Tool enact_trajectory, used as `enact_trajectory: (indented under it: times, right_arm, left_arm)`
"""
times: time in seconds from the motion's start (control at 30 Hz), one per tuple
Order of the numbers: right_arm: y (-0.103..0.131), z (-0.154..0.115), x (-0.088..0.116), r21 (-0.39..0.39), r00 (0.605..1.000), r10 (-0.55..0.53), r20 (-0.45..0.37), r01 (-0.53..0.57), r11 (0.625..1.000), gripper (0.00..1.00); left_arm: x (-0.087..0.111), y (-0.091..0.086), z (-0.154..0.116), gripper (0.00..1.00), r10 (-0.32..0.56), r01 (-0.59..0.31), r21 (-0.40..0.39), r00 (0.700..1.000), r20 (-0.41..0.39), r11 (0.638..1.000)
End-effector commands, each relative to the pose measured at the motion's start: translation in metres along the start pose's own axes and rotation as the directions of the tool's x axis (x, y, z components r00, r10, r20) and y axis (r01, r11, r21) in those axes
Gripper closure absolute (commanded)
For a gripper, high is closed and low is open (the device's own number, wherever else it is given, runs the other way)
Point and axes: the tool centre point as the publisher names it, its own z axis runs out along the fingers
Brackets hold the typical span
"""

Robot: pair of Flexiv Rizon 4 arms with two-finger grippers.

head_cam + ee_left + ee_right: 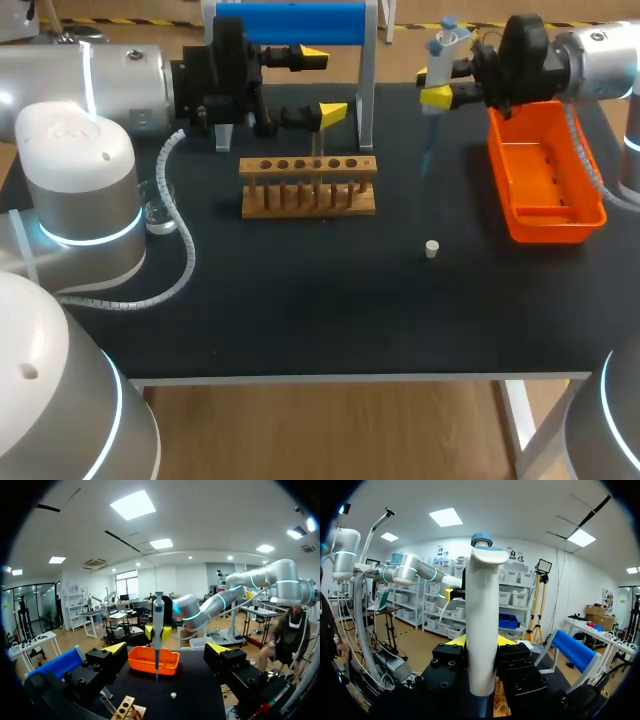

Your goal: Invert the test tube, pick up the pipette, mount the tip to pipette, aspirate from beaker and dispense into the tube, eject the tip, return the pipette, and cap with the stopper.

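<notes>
Pipette [481, 605] upright, gripped between right claw [481, 641] fingers, near orange tray [547, 172]

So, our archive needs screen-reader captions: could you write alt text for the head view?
The right gripper holds a white-and-blue pipette upright above the black table, beside an orange tray. The left gripper, jaws open, hovers beyond a wooden tube rack; a small white stopper lies on the table.
</notes>
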Motion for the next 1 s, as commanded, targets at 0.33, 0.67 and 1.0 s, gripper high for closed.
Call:
enact_trajectory:
  times: [0.33, 0.67, 1.0]
  right_arm:
    - [0.000, -0.103, -0.013, -0.057, 0.999, 0.025, 0.042, -0.022, 0.998, 1.00]
    - [0.000, -0.159, -0.022, -0.048, 0.999, 0.018, 0.049, -0.016, 0.999, 1.00]
    - [-0.008, -0.196, -0.026, -0.037, 0.999, 0.017, 0.045, -0.015, 0.999, 1.00]
  left_arm:
    - [0.000, 0.001, 0.000, 0.00, 0.001, -0.001, 0.002, 1.000, -0.001, 1.000]
    - [0.000, 0.001, 0.000, 0.00, 0.001, -0.001, 0.002, 1.000, -0.001, 1.000]
    - [0.000, 0.001, 0.000, 0.00, 0.001, -0.001, 0.002, 1.000, -0.001, 1.000]
